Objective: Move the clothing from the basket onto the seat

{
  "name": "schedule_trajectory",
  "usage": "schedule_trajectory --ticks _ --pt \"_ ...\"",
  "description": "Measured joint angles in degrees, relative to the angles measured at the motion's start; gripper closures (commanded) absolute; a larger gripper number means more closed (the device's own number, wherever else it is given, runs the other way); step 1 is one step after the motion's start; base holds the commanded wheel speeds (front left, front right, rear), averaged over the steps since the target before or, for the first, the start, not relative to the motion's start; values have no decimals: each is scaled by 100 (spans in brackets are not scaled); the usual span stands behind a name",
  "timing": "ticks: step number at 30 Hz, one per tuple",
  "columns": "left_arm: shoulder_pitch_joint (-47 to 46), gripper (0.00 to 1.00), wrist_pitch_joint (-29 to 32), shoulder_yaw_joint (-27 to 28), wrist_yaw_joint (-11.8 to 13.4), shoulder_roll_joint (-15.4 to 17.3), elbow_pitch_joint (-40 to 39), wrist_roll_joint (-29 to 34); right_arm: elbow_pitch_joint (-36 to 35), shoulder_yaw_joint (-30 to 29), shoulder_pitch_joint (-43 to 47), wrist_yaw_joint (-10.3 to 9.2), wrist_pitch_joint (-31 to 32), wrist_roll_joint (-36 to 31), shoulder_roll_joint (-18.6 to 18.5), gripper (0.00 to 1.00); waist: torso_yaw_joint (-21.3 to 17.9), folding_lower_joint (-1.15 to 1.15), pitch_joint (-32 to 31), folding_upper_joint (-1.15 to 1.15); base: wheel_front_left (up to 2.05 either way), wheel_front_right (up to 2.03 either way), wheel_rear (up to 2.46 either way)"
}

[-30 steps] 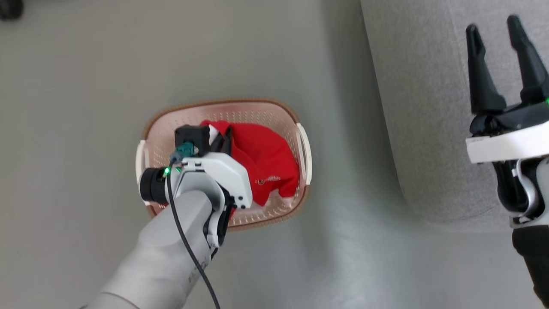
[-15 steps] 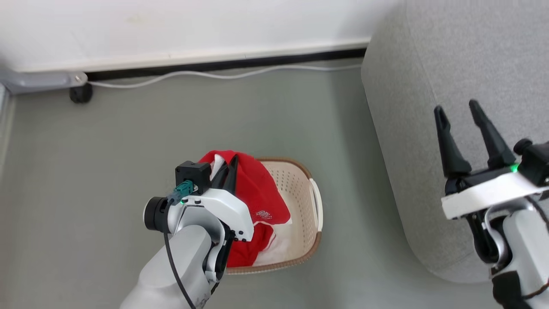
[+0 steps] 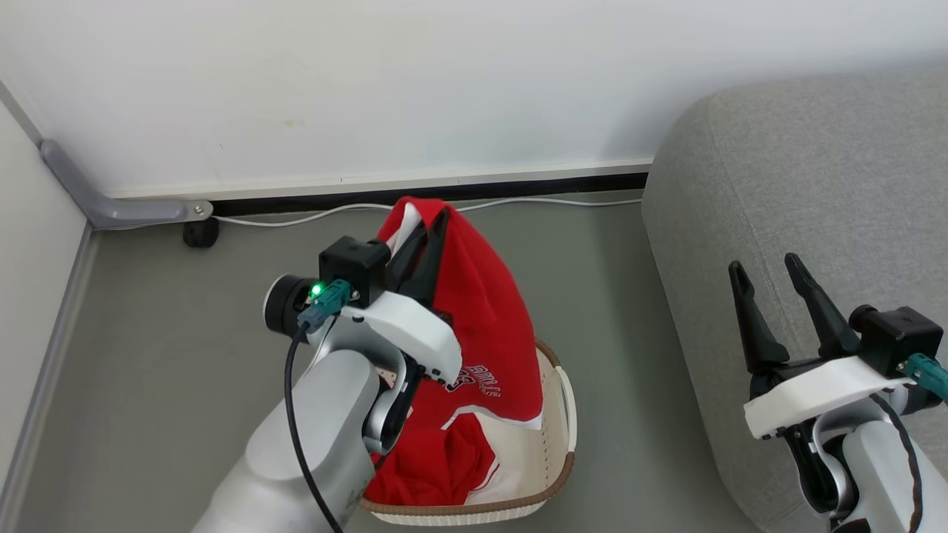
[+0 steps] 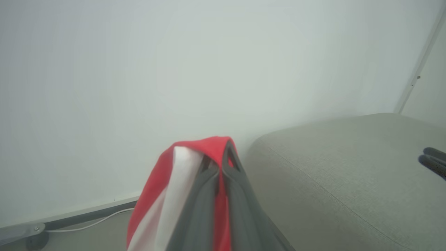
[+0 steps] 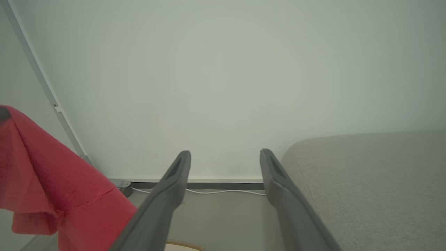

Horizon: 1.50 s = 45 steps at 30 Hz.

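My left gripper [image 3: 437, 220] is shut on the top of a bright red garment [image 3: 485, 326] with white trim and dark lettering, which hangs from it down into the cream basket [image 3: 552, 474] with a brown rim. More red clothing [image 3: 433, 466] lies in the basket. In the left wrist view the left gripper [image 4: 223, 150] pinches red and white cloth [image 4: 167, 181]. My right gripper [image 3: 766, 268] stands open and empty over the grey seat [image 3: 815, 178], to the right of the basket. The right wrist view shows the right gripper [image 5: 225, 155] with jaws apart, the red garment [image 5: 52, 188] at its left.
A white wall [image 3: 370, 81] with a dark baseboard runs behind. A white cable [image 3: 296, 217] lies along it, and a grey bracket with a black caster [image 3: 198, 232] sits at the left corner. Grey floor [image 3: 170, 340] surrounds the basket.
The left gripper has risen, lifting the red garment up out of the basket. The head camera has tilted up, bringing the wall into view. The right gripper stays open.
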Motion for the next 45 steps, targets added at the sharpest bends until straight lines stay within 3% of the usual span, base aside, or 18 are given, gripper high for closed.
schedule_trajectory --ticks 16,27,37,45 --pt "-1131 100 -36 -174 -78 -30 -670 145 120 -85 189 0 0 -41 120 0 62 0 -106 0 0 0 0" --pt "-1217 100 12 -313 -62 -49 -809 122 93 -24 187 0 0 -40 127 0 63 0 -51 0 0 0 0" --pt "-1218 100 10 -548 48 -46 -895 -15 -595 1001 -349 0 0 102 -116 0 99 0 30 0 0 0 0" --pt "-1229 100 2 -735 81 -45 -975 -137 -554 1983 -961 0 0 307 -352 0 149 0 51 0 0 0 0"
